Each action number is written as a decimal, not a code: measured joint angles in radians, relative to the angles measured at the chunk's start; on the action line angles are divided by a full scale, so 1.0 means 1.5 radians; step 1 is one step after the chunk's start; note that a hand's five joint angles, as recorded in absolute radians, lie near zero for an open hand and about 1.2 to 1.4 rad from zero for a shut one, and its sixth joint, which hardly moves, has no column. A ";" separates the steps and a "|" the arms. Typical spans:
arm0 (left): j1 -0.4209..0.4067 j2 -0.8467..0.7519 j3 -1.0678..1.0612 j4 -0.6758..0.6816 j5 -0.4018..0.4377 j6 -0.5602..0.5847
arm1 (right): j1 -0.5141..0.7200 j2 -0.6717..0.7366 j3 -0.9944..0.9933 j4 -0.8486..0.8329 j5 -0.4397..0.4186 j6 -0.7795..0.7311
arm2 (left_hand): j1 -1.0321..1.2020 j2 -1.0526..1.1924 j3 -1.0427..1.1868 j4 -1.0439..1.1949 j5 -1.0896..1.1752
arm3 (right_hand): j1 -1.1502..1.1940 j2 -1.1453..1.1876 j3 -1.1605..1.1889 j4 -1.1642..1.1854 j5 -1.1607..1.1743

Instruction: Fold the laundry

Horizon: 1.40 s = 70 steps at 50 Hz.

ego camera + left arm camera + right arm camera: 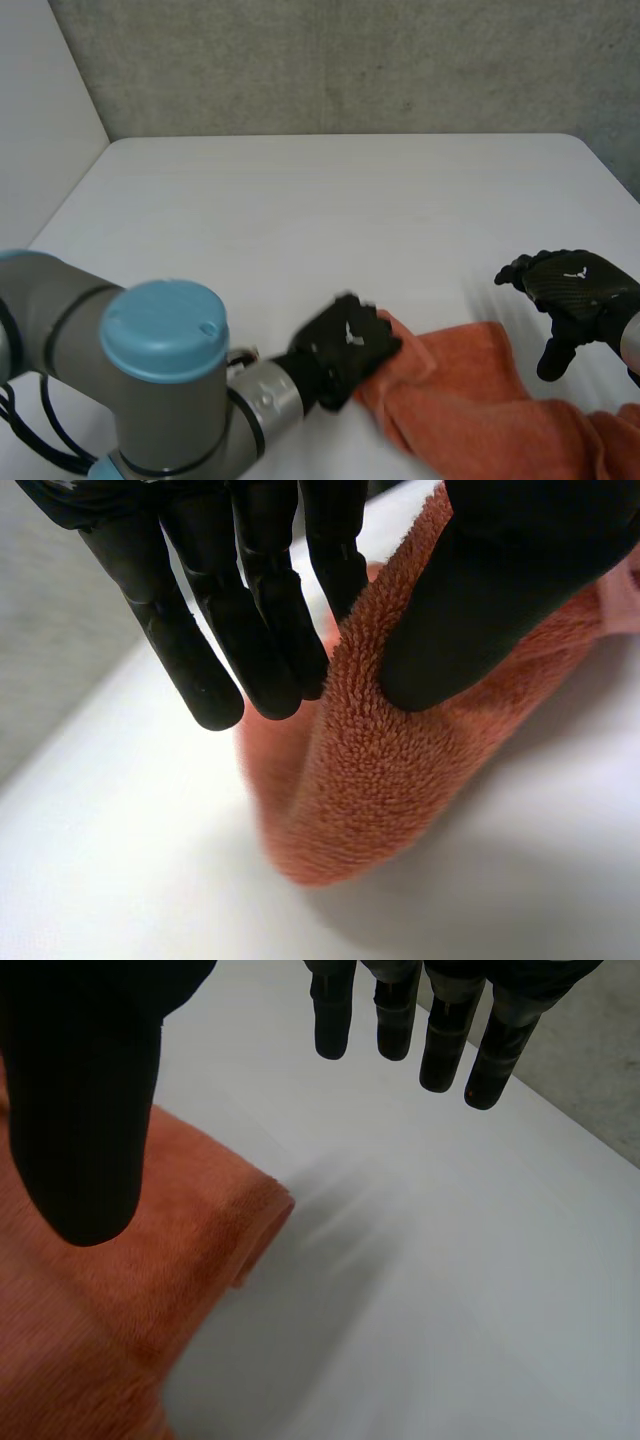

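Note:
An orange towel (470,400) lies bunched at the near right of the white table (330,220). My left hand (345,345) is at the towel's left corner. Its thumb (500,590) and fingers (250,630) pinch a raised fold of the towel (380,770) between them. My right hand (575,295) hovers just above the table beside the towel's far right edge, apart from it. Its fingers (440,1030) and thumb (85,1110) hang straight and spread with nothing between them, over a folded corner of the towel (200,1230).
A grey concrete wall (350,60) stands behind the table's far edge. A white side wall (40,120) runs along the left. Bare tabletop stretches from the towel to the far edge.

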 measured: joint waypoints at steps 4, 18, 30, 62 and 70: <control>0.023 0.024 0.017 0.034 -0.072 -0.007 | 0.001 -0.009 -0.001 0.015 -0.012 -0.004 | 0.000 0.001 0.000 0.000 0.000 | 0.000 0.000 0.000 0.000 0.000; 0.177 0.036 0.067 0.062 -0.245 -0.007 | 0.070 -0.002 -0.038 0.033 -0.065 0.074 | 0.000 0.002 0.001 0.003 0.000 | 0.000 0.000 0.000 0.000 0.000; 0.238 0.040 0.031 0.059 -0.238 -0.007 | 0.250 0.054 -0.026 -0.035 -0.099 0.082 | 0.000 0.003 0.003 0.003 0.000 | 0.000 0.000 0.000 0.000 0.000; 0.244 0.105 0.091 0.065 -0.245 -0.061 | 0.340 0.181 -0.265 -0.352 0.066 0.075 | -0.001 0.004 0.004 0.003 0.000 | 0.525 0.637 0.641 0.638 0.606; 0.208 0.224 0.010 0.036 -0.241 -0.178 | 0.299 0.160 -0.371 -0.318 0.052 0.253 | -0.001 0.004 0.004 0.005 0.000 | 0.525 0.637 0.643 0.638 0.614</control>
